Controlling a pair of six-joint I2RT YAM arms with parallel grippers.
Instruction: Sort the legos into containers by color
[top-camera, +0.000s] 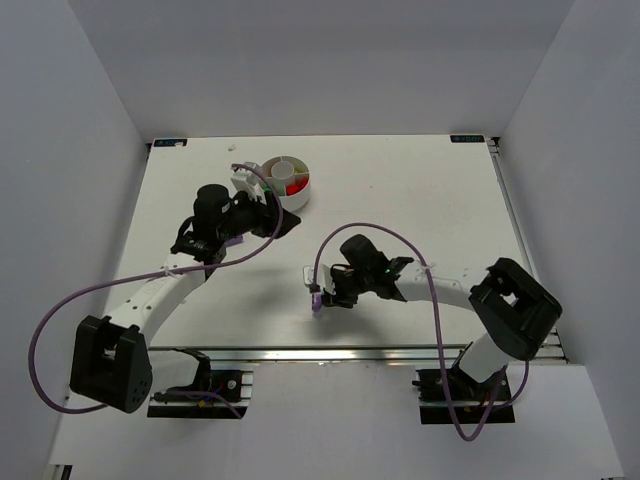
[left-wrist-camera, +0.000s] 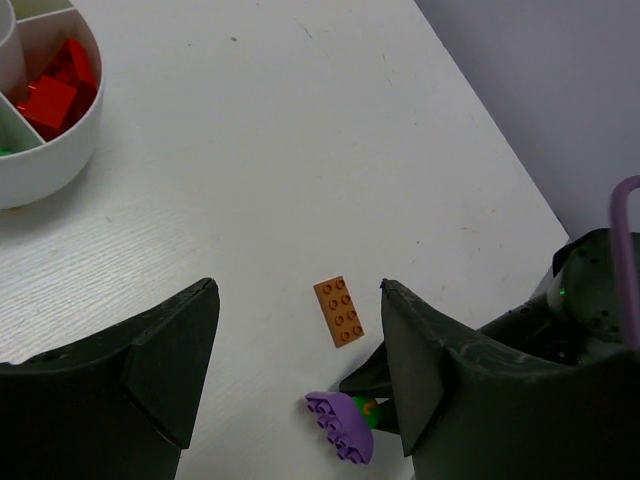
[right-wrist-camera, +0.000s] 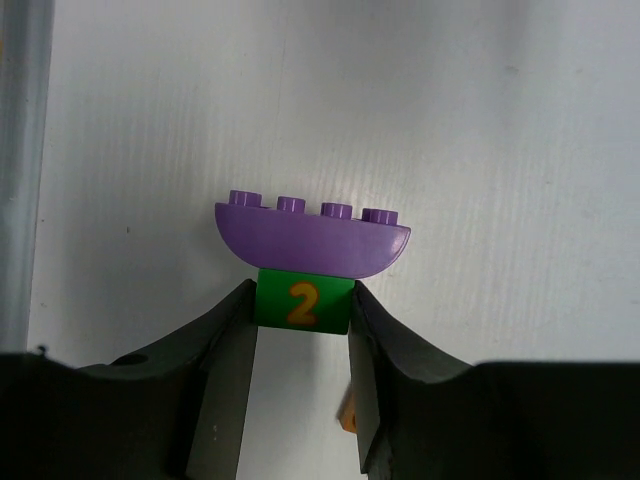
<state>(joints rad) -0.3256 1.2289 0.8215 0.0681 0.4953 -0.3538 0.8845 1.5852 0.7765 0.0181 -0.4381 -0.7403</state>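
Bright, even light pours from overhead onto the white table, nearly washing it out in the top view, and the arms drop only faint, soft-edged shadows. On the right wrist camera the purple brick and green brick are crisp with a mild sheen, while the right gripper's fingers, close to the lens, go soft and dark. Left wrist view, same story: orange brick sharp, left gripper's fingers blurred and black, wall at upper right dimming to grey-violet.

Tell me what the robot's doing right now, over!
Right pincer shut on green brick, purple brick joined to it. Left pincer open, empty, beside white dish. Orange brick loose on table.
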